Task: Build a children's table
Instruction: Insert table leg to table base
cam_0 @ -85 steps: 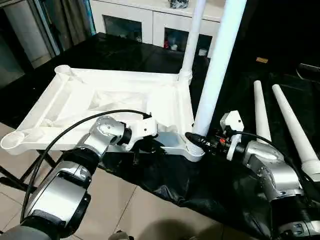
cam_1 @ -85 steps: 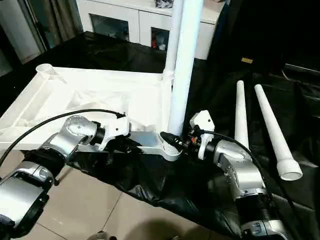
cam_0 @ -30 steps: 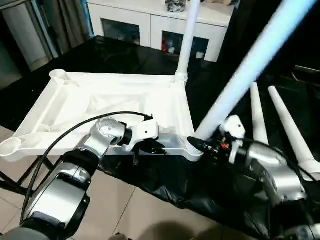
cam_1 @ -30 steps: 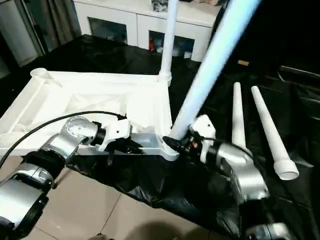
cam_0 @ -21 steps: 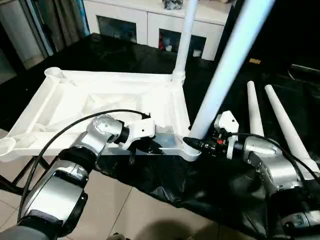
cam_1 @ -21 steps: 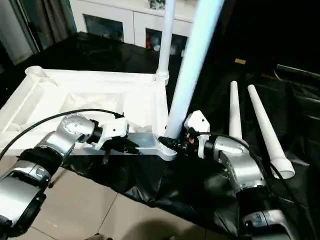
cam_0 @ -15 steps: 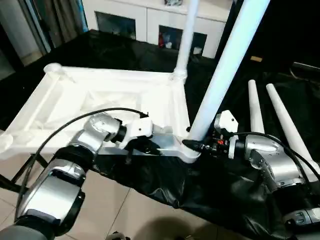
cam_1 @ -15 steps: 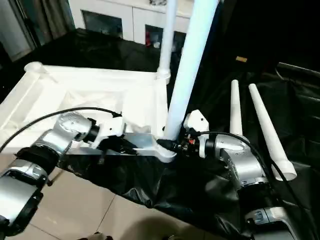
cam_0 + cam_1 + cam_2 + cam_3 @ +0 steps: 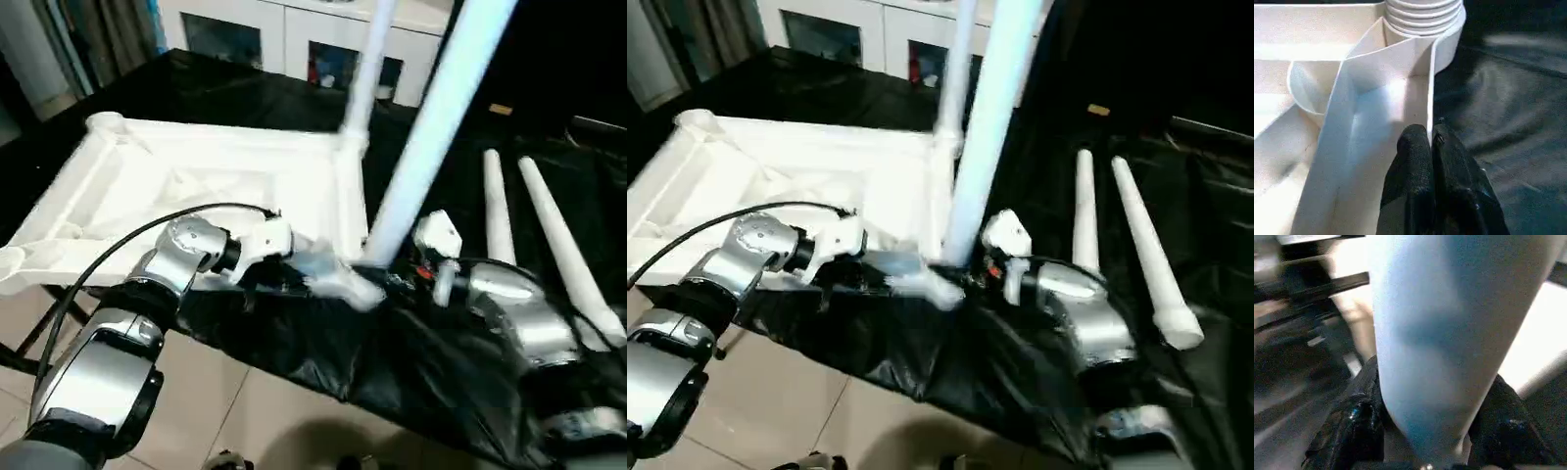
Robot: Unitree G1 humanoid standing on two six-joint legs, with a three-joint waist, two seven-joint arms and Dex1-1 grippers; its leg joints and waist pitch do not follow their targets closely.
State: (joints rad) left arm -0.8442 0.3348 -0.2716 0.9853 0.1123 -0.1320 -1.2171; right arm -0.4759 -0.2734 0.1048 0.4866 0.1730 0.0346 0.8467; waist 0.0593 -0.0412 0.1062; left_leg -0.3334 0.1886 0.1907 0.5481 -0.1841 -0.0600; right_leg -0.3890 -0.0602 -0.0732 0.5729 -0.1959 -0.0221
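The children's table top (image 9: 147,166) lies underside up on black cloth. One white leg (image 9: 364,78) stands in its far right corner socket. A second leg (image 9: 426,137) rises from the near right corner, leaning to the right, and my right gripper (image 9: 384,279) is shut on its base. In the right wrist view this leg (image 9: 1435,342) sits between the black fingers (image 9: 1354,431). My left gripper (image 9: 299,277) is shut on the top's near rim. The left wrist view shows its fingertips (image 9: 1418,142) pinching a thin rim wall just below the ridged collar (image 9: 1422,12). Two loose legs (image 9: 497,211) (image 9: 566,250) lie to the right.
Black cloth (image 9: 323,333) covers the work surface and hangs over its near edge. The table top's left end juts out over the tiled floor (image 9: 225,411). A white cabinet (image 9: 284,29) stands at the back.
The leg in my right gripper swung from a strong rightward lean to a steeper stance. The whole view has shifted and blurred. Both grips stay as they were.
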